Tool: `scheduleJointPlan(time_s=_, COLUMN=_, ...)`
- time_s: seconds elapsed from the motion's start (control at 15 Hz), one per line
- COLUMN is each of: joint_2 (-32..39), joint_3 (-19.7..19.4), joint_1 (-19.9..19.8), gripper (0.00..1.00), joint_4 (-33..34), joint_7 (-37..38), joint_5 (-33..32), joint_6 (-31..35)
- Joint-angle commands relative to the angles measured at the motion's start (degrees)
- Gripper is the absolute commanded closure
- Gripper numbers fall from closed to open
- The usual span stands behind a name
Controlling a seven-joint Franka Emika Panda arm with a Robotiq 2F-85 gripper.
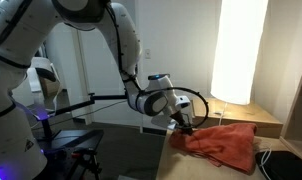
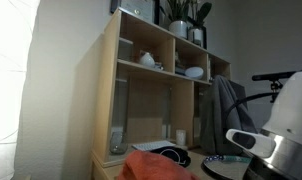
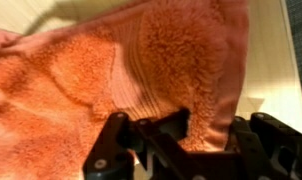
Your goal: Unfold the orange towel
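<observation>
The orange towel [image 1: 223, 143] lies rumpled on the light wooden table [image 1: 266, 122] beside a bright lamp. It also shows low in an exterior view [image 2: 154, 165]. In the wrist view the towel [image 3: 91, 70] fills most of the frame, a thick fold of it hanging down between the two black fingers. My gripper [image 1: 185, 124] sits at the towel's near edge and is shut on that fold [image 3: 196, 135].
A tall glowing white lamp [image 1: 237, 50] stands behind the towel. A wooden shelf unit [image 2: 156, 85] holds bowls, cups and plants. A black cable loops near the gripper [image 1: 199, 97]. A dark stand is beside the robot base.
</observation>
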Motion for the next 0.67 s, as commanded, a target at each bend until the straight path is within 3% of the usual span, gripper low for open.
scheduleJointPlan(time_s=0.0, joint_2=-7.9, joint_3=-3.2, joint_1=1.7, gripper=1.0, joint_4=-12.4, joint_7=-1.8, joint_5=0.9, joint_6=8.3)
scheduleJointPlan(time_s=0.2, joint_2=-10.5, joint_3=-6.8, joint_1=3.8, gripper=1.0, joint_4=-19.0, joint_7=-1.3, joint_5=0.2, joint_6=16.3)
scheduleJointPlan(time_s=0.27, joint_2=-13.8, joint_3=-2.9, joint_1=0.3, gripper=1.0, joint_4=-18.6, joint_7=-4.0, joint_5=1.8, joint_6=12.7)
scheduleJointPlan(time_s=0.6, joint_2=-18.0, joint_3=0.7, joint_1=-3.9, gripper=1.0, joint_4=-20.9, joint_7=-5.1, joint_5=2.0, joint_6=12.5)
